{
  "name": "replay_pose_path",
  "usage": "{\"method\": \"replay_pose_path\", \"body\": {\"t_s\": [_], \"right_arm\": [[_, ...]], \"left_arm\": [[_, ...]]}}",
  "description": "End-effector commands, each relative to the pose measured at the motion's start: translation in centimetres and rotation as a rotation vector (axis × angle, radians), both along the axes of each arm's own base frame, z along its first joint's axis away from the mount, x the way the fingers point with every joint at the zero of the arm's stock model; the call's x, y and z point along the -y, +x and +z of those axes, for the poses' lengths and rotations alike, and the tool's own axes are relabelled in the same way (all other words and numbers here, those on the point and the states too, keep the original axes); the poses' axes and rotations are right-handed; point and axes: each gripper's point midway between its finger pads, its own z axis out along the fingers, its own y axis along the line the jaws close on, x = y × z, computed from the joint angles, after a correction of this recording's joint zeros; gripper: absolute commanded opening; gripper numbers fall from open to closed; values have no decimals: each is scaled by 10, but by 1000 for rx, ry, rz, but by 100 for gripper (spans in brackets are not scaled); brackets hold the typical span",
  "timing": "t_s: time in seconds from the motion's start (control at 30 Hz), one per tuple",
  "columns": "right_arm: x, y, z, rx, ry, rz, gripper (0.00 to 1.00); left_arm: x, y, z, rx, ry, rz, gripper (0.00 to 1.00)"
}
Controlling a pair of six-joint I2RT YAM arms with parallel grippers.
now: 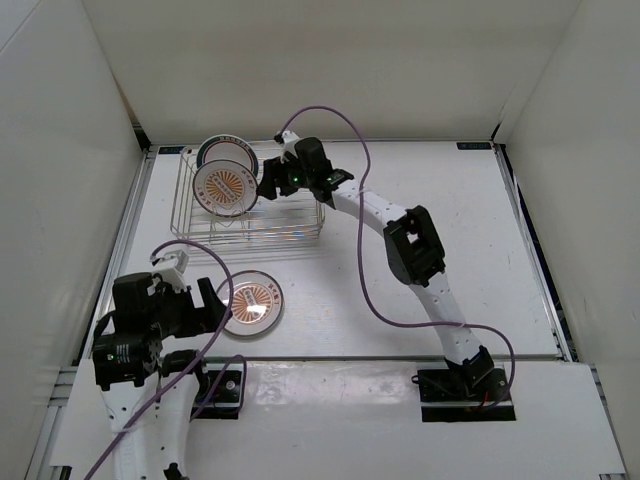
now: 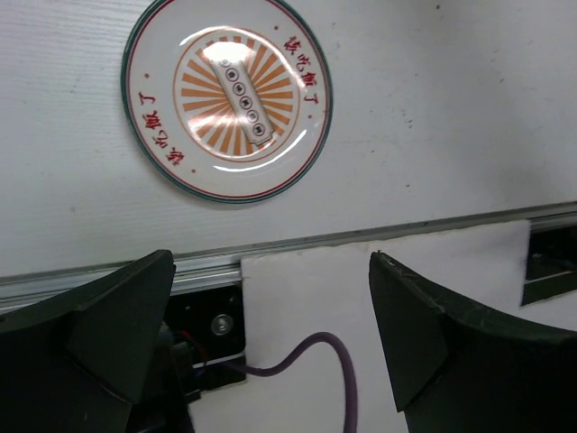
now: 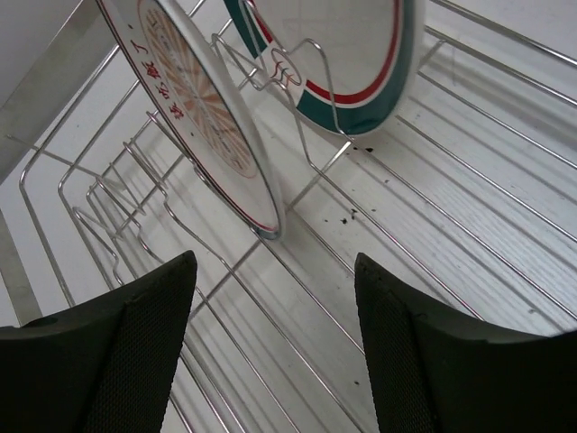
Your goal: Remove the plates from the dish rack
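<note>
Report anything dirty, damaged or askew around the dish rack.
Small dark specks dot the table under the dish rack, just below the teal-rimmed plate. They look like crumbs or grit. Nothing else stands out.

Two sunburst plates (image 1: 250,303), one teal-rimmed plate (image 3: 361,54), one dish rack (image 1: 285,228).

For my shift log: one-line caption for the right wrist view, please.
Open right end effector facing two plates standing in the dish rack: a sunburst plate and a teal-rimmed plate.

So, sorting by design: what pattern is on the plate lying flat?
Round white plate: orange sunburst, red lettering, dark rim; best in left wrist view.
</note>
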Motion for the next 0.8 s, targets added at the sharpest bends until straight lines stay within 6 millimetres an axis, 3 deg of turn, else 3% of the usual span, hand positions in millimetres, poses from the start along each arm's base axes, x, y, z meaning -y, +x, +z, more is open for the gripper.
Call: {"method": "replay_pose_path", "body": {"t_s": [0.0, 0.23, 0.27, 0.3, 0.33, 0.47, 0.63, 0.77], "right_arm": [[-25, 8, 51, 151, 88, -4, 73], [-30, 10, 40, 147, 100, -24, 70], [-31, 11, 30, 137, 93, -25, 69], [-34, 14, 39, 152, 108, -30, 69], [-35, 17, 28, 143, 97, -41, 69], [-39, 23, 33, 175, 127, -50, 63], [-43, 26, 13, 158, 119, -58, 62], [-47, 29, 9, 159, 133, -68, 57]], "left_arm": [[-19, -20, -19, -90, 142, -8, 100], [-22, -28, -34, -129, 164, -3, 100], [-23, -29, -39, -149, 164, 8, 100], [-28, -29, -41, -146, 186, 29, 100], [-30, -31, -43, -163, 187, 57, 100], [-49, -35, -50, -191, 261, 157, 100], [-49, -38, -56, -203, 262, 152, 100], [-48, -40, -58, -217, 266, 139, 100]]}}
